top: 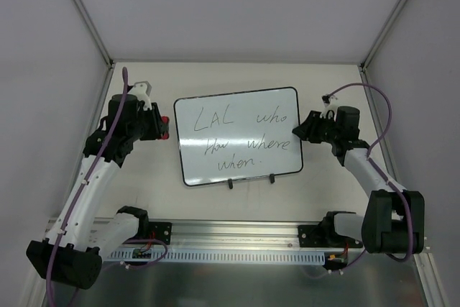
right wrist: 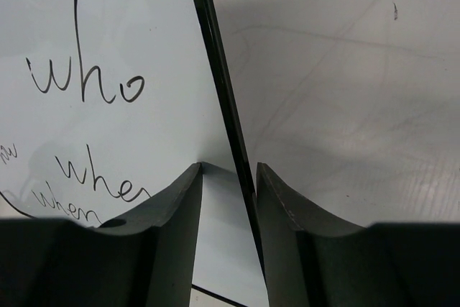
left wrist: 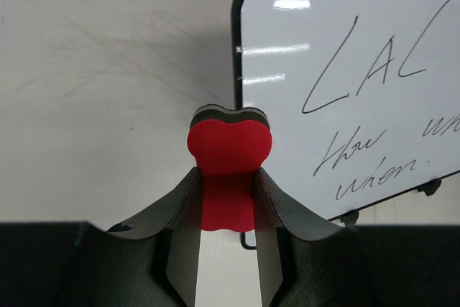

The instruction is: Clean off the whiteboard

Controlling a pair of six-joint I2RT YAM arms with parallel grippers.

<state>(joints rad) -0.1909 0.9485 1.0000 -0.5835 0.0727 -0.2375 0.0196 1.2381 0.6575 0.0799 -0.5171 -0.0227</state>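
The left gripper [left wrist: 226, 177] is clamped on a red eraser [left wrist: 230, 141], just beside the left edge of the whiteboard [left wrist: 359, 70]. The right gripper [right wrist: 228, 170] straddles the board's right frame, jaws narrowly apart; whether they pinch it is unclear. The board lies mid-table [left wrist: 108, 70] between both, black handwriting [left wrist: 374, 55] across it.

The desk [top: 237, 80] is a pale off-white sheet, matte, under soft, even light that casts only faint shadows. Plain light-grey panels box it in: the back wall [top: 244, 5] at 12 o'clock, a side wall [top: 43, 70] at 9 o'clock and a second side wall [top: 428, 55] at 3 o'clock. Thin metal posts [top: 83, 12] run up the corners at 11 and 1 o'clock. At 6 o'clock an aluminium rail [top: 237, 231] crosses the desk's near edge, with a slotted strip [top: 237, 255] just beside it. Close up, the desk shows faint scuffs [left wrist: 108, 48] and a small dark speck [right wrist: 394, 11].
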